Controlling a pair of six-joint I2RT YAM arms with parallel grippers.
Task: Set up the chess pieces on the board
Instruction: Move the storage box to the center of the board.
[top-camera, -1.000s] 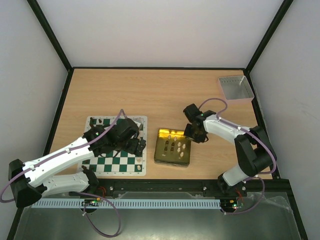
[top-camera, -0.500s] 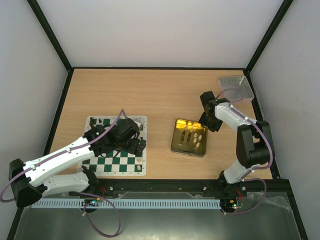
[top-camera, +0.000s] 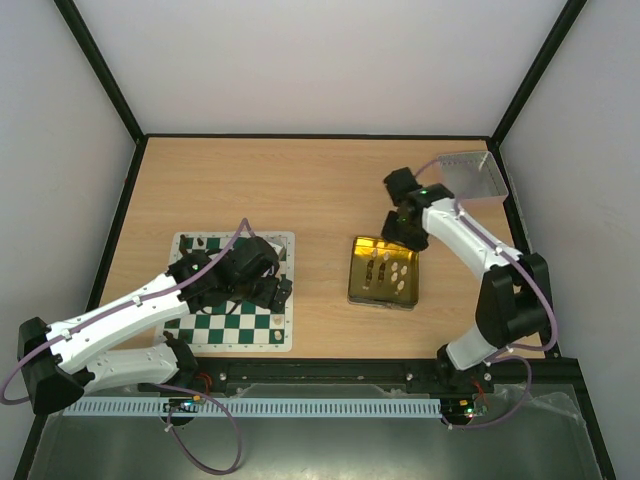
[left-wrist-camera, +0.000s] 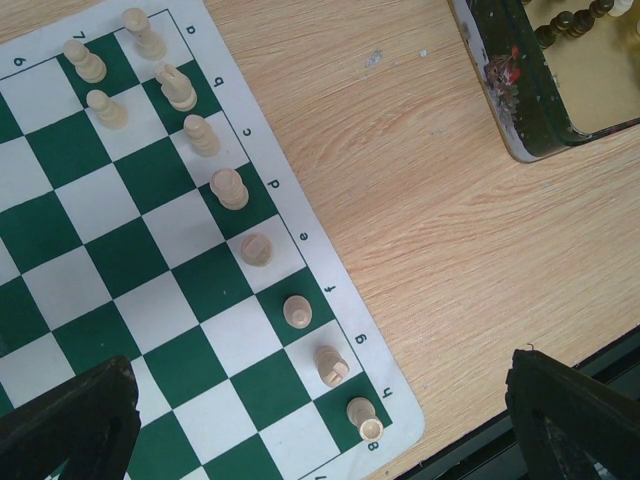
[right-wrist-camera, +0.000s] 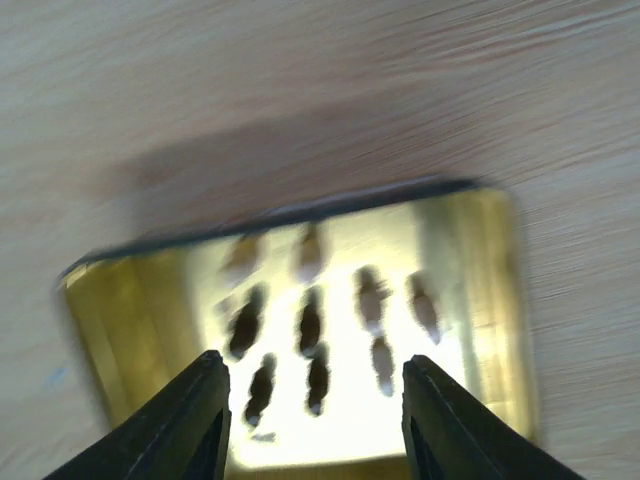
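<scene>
The green-and-white board (top-camera: 215, 325) lies at the left. In the left wrist view (left-wrist-camera: 180, 225), several cream-white chess pieces (left-wrist-camera: 229, 188) stand along its lettered edge and two in the adjacent file. Black pieces (top-camera: 200, 242) stand at its far edge. My left gripper (top-camera: 272, 292) hangs over the board's right side, open and empty (left-wrist-camera: 320, 425). More black and cream pieces (right-wrist-camera: 310, 325) lie blurred in the yellow tray (right-wrist-camera: 130, 320), right of the board (top-camera: 383, 272). My right gripper (top-camera: 402, 228) is open and empty (right-wrist-camera: 315, 365) just behind and above the tray's far edge.
A small grey tray (top-camera: 470, 175) sits at the back right corner. The yellow tray's dark corner (left-wrist-camera: 520, 90) shows at the top right of the left wrist view. The black front rail (top-camera: 330, 375) runs along the near table edge.
The yellow tray has slid right, away from the board, with my right gripper. The gripper then moved back and left, off the tray. The left arm has not moved.
</scene>
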